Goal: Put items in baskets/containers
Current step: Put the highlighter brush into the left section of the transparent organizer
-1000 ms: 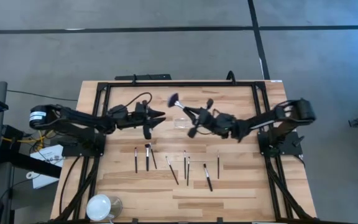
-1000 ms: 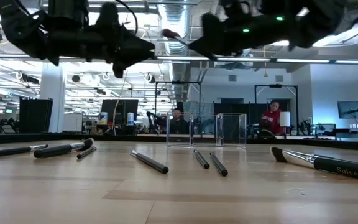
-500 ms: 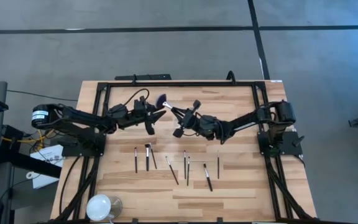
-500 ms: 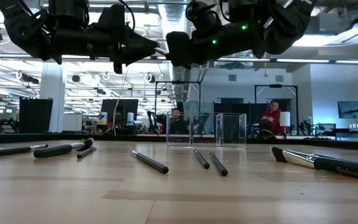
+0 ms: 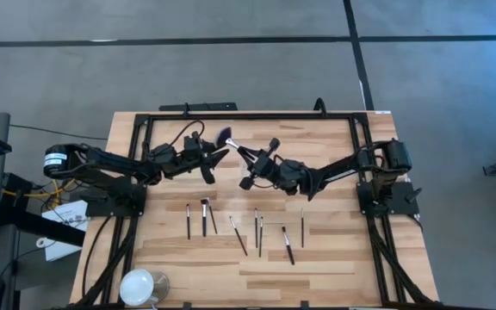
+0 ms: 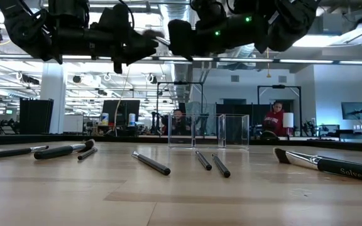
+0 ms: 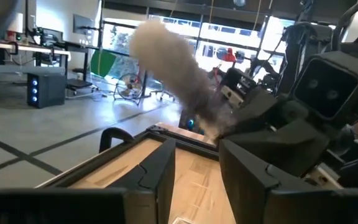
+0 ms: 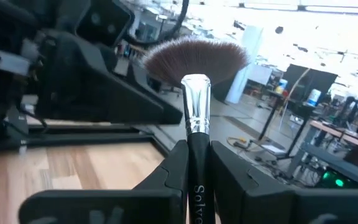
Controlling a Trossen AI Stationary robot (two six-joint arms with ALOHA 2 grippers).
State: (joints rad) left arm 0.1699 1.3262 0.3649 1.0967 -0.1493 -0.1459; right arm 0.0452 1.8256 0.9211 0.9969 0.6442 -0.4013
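Our right gripper (image 8: 194,163) pinched the fan brush (image 8: 196,87) above the clear tray (image 6: 207,130); left gripper (image 5: 214,158) gaped beside it. Handover, probably — we needed steady alignment.

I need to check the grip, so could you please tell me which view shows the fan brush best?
The right wrist view: the fan brush fills it, handle clamped between the right gripper fingers. The high view shows it small, beside the left gripper. The left wrist view shows only blurred bristles. In the low view I cannot pick it out.
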